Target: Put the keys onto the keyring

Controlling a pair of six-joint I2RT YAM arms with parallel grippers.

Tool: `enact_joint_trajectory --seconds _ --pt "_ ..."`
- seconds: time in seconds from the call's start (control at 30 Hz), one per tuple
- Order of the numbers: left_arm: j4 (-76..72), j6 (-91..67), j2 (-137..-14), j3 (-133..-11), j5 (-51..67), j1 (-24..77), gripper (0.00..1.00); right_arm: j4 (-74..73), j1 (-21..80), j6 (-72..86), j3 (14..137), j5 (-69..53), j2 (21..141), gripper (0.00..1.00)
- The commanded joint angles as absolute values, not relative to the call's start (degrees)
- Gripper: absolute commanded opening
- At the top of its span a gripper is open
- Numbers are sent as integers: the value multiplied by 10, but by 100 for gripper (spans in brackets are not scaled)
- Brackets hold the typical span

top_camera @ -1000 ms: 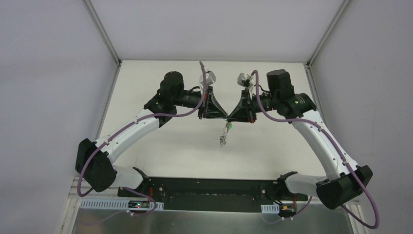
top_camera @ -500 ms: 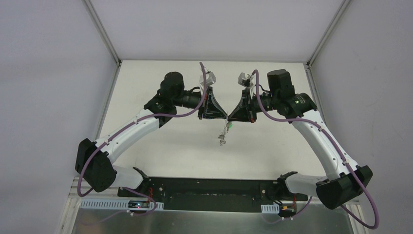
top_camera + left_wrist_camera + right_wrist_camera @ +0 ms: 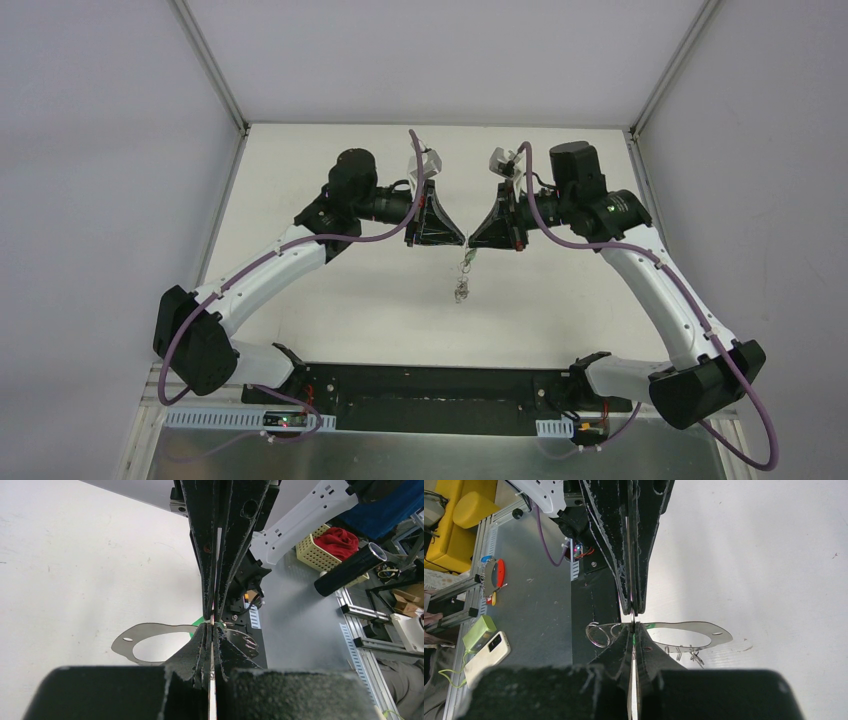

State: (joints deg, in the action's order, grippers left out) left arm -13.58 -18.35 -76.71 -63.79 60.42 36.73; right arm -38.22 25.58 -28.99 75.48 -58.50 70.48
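Observation:
My left gripper (image 3: 462,241) and right gripper (image 3: 472,241) meet tip to tip above the middle of the white table (image 3: 330,300), both shut. The keyring (image 3: 150,645), a thin silver loop, juts sideways from the left gripper (image 3: 212,628), whose jaws pinch it. In the top view the keyring (image 3: 461,290) dangles below the tips with small silver bits on it. The key's green head (image 3: 468,262) sits just under the tips. It shows as the key (image 3: 649,626) right at the right gripper (image 3: 632,627), pinched in its jaws. Small wire rings (image 3: 599,632) hang beside it.
The black base plate (image 3: 430,395) runs along the near edge between the arm bases. Frame posts (image 3: 215,70) and grey walls close in the table. Off the table lie a black cylinder (image 3: 350,570), a yellow basket (image 3: 320,550) and a phone (image 3: 486,652).
Both grippers stay shut and tip to tip, shifted only slightly. The silver bits hanging under them have swung a little.

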Motion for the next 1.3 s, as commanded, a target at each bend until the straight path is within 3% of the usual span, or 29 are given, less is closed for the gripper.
enact_joint_trajectory --seconds 0.0,0.27,0.5,0.87,1.27 --pt "-122 -165 -739 -634 628 357 0 -388 242 -300 791 -580 699 0" --pt "-108 -155 -740 -648 628 356 0 -388 243 -301 780 -588 702 0" --pt "-50 -123 -746 -705 628 348 23 -375 249 -303 743 -587 702 0" --pt "32 -72 -770 -744 605 362 46 -357 257 -285 737 -601 710 0" --pt "118 -14 -807 -788 565 393 48 -350 257 -279 727 -610 708 0"
